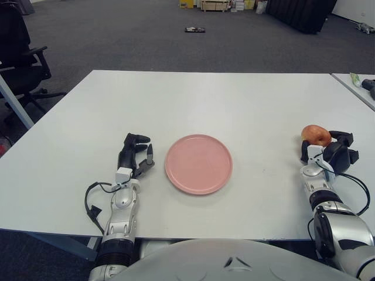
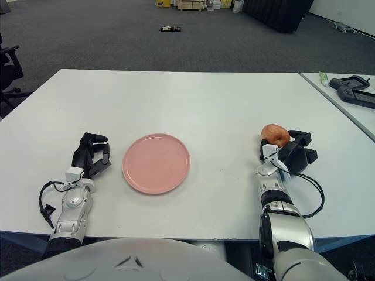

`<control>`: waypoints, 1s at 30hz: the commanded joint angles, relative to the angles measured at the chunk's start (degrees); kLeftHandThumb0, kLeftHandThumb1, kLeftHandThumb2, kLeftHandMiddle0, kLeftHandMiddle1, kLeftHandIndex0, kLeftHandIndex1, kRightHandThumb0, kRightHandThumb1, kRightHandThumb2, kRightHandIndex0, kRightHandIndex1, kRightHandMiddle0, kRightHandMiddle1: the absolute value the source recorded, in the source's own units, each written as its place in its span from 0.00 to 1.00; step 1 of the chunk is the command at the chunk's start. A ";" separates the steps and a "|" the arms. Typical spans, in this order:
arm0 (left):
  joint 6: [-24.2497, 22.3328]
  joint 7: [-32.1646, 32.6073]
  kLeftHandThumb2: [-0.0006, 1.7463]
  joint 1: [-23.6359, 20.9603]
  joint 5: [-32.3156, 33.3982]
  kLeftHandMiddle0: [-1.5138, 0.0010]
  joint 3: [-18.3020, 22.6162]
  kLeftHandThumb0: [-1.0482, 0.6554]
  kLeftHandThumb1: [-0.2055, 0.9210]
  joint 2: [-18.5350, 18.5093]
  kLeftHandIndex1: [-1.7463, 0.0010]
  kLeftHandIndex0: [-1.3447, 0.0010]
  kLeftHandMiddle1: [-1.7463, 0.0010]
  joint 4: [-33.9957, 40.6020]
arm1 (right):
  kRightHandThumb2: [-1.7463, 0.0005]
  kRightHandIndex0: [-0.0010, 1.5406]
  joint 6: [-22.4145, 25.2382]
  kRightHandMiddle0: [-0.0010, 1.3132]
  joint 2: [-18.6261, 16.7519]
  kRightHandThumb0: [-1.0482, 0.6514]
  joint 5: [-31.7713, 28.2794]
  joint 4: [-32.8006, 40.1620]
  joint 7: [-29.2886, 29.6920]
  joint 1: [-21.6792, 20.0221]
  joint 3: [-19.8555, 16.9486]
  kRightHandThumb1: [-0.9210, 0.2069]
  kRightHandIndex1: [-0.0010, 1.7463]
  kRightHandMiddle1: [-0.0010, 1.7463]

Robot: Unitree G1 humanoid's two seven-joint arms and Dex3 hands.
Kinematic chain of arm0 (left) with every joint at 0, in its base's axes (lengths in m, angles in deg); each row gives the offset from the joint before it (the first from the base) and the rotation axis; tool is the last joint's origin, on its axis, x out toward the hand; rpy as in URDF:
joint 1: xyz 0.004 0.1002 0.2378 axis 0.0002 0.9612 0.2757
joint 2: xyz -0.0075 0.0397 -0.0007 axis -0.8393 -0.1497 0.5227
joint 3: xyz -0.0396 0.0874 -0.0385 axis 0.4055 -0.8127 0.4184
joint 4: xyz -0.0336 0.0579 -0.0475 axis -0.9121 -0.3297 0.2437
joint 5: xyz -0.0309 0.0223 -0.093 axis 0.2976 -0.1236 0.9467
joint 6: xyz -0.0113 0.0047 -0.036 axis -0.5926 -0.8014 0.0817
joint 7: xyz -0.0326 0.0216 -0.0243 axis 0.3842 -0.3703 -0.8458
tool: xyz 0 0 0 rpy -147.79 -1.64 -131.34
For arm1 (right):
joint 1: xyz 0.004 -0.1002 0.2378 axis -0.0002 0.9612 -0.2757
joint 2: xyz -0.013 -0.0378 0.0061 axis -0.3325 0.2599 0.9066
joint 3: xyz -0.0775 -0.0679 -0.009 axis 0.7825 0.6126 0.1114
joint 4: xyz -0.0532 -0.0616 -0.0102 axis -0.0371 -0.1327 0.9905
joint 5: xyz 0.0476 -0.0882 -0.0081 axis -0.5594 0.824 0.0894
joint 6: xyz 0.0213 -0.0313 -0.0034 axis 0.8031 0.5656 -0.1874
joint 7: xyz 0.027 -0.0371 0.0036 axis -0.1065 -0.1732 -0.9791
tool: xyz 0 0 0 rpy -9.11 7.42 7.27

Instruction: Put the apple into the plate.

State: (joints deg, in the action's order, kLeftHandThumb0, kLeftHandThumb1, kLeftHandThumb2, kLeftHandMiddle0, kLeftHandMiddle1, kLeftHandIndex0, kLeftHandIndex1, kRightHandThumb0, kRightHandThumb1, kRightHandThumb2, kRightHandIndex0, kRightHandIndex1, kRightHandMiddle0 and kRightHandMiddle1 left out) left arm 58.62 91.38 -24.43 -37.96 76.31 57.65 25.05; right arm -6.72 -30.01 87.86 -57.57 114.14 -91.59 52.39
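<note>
Sitting at the right side of the white table (image 1: 234, 99): the apple (image 1: 314, 134), reddish with a yellow patch, just ahead of the right hand (image 1: 331, 153) and touching its dark fingers (image 2: 300, 138). Cupping it from behind and beside rather than clamping it, as far as can be judged; whether lifting has begun cannot be told. Lying well apart from the apple, toward the table's middle: the pink plate (image 1: 198, 163), holding nothing. Showing just left of the plate: the left hand (image 1: 135, 155), fingers loosely curled around nothing, idle. Judging progress: still at the grasping stage, with securing the apple, carrying it leftward across the table and setting it onto the plate all remaining to be done.
</note>
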 commanded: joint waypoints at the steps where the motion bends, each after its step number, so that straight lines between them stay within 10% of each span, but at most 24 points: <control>1: -0.46 0.65 0.54 -0.54 -0.41 0.59 0.15 0.38 0.73 -0.36 0.00 0.72 0.06 -0.24 | 0.02 0.58 -0.61 0.48 -1.44 0.61 -0.45 0.55 -0.25 1.53 0.52 0.84 0.99 1.00; 30: -0.35 0.58 0.53 -1.28 -0.39 0.60 0.09 0.39 0.75 -0.20 0.00 0.73 0.05 -0.98 | 0.00 0.58 3.95 0.50 -7.90 0.61 8.48 34.26 -0.57 9.88 6.66 0.87 1.00 1.00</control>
State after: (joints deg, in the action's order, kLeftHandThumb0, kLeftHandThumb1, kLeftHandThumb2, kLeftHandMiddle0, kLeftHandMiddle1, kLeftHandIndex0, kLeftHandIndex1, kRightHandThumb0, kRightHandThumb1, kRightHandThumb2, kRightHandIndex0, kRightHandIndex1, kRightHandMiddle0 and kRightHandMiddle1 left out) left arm 58.78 91.42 -24.82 -38.04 76.49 57.61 24.56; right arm -3.28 -36.74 94.80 -28.02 114.62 -81.79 57.89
